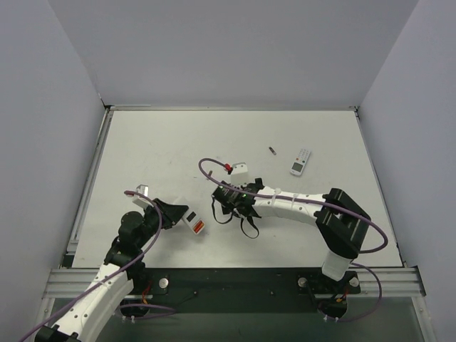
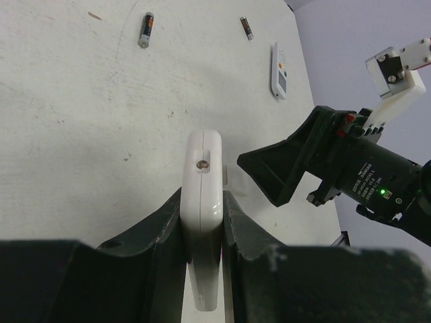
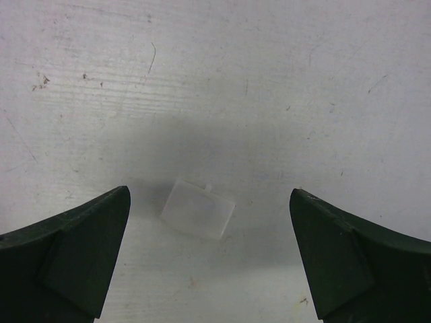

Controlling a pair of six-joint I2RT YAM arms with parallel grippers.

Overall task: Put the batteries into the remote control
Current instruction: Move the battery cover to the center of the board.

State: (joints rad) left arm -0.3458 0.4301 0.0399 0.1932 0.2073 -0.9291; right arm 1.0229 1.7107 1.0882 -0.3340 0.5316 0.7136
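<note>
So my left end effector (image 2: 202,205) is clamped on the remote control (image 2: 203,175). It sits edge-on between the 2 fingers and its white end pokes out past the tips, with a little round dot on that end face. From the overhead camera I can see the white front with its small screen, turned away from the left arm and toward my right end effector (image 3: 209,195). That one is spread wide, holding nothing, and points down at the worktop (image 3: 269,81) at a slant. Its wrist camera shows a small pale, see-through rectangular piece (image 3: 199,210) with a tiny tab on one edge. It lies flat on the worktop in the gap, a bit nearer the left finger and touching neither. In the left wrist view the right end effector is just off to the right of the remote's tip, close but not touching. Further out ahead of the left end effector are 2 dark cylinders (image 2: 146,29) with an orange band each, well apart from one another. The white-faced remote (image 2: 279,69) lies ahead and to the right, near the second cylinder.
</note>
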